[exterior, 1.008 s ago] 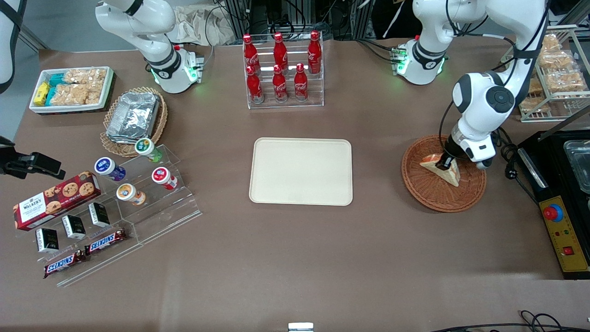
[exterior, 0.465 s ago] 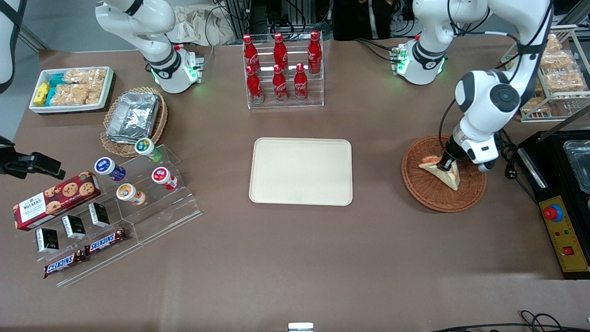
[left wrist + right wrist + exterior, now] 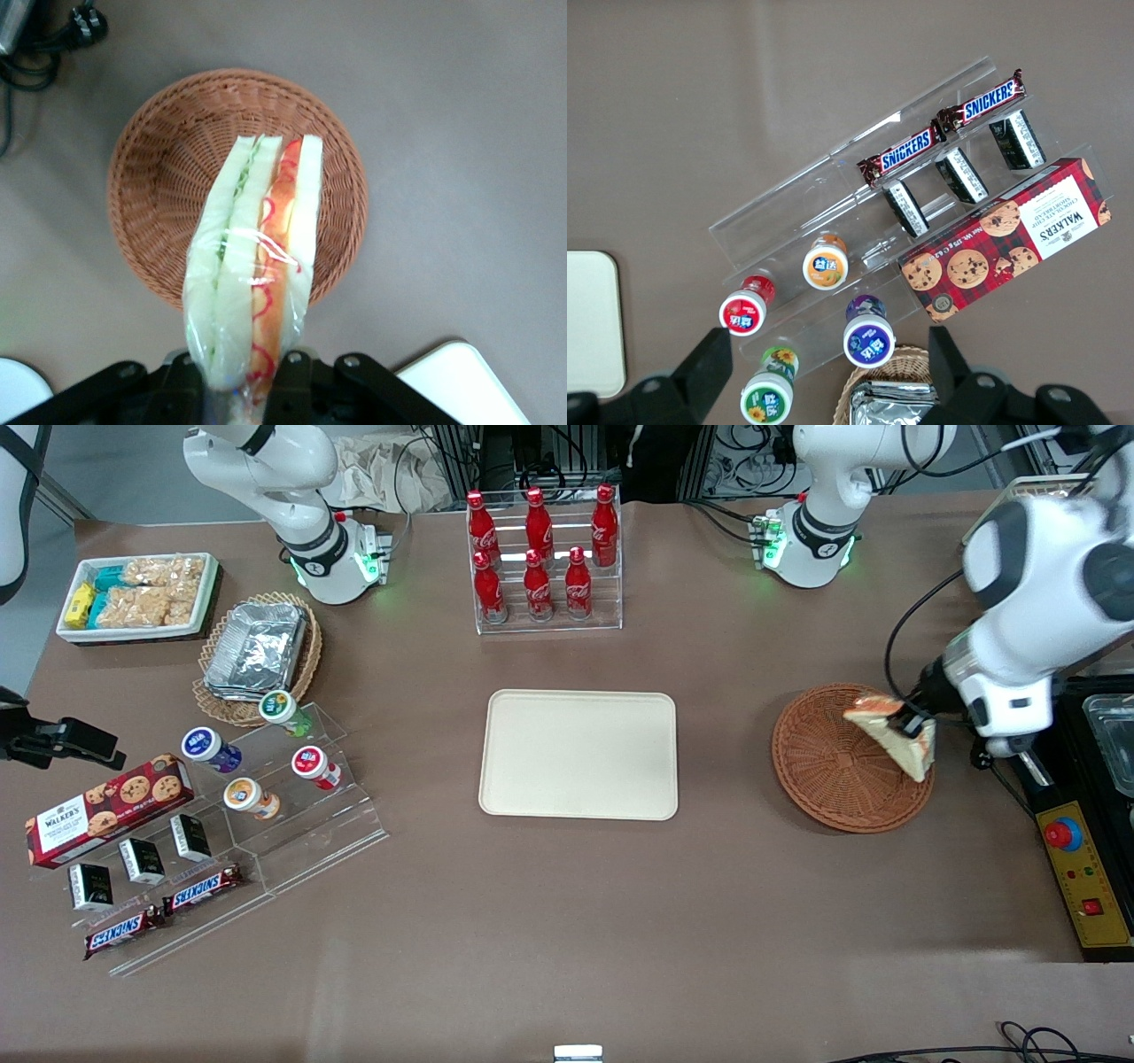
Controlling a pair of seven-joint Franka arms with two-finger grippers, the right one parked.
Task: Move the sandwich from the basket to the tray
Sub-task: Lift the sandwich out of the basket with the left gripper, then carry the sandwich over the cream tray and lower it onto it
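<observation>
One sandwich (image 3: 897, 737) hangs in the air, pinched tight in the claw (image 3: 912, 724), which is closed on one end of it. It is up above the edge of the round basket (image 3: 837, 775), not touching it. From the wrist camera, the sandwich's long side points straight away from the claw, with the basket under it. The tray (image 3: 578, 754) lies flat on the brown surface (image 3: 567, 921), well apart, toward the parked arm's end. I think the claw must carry the sandwich sideways to reach it.

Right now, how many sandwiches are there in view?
1. The sandwich is held in the gripper, shut on it, lifted above the basket, which now holds nothing. The tray has no sandwich yet.
</observation>
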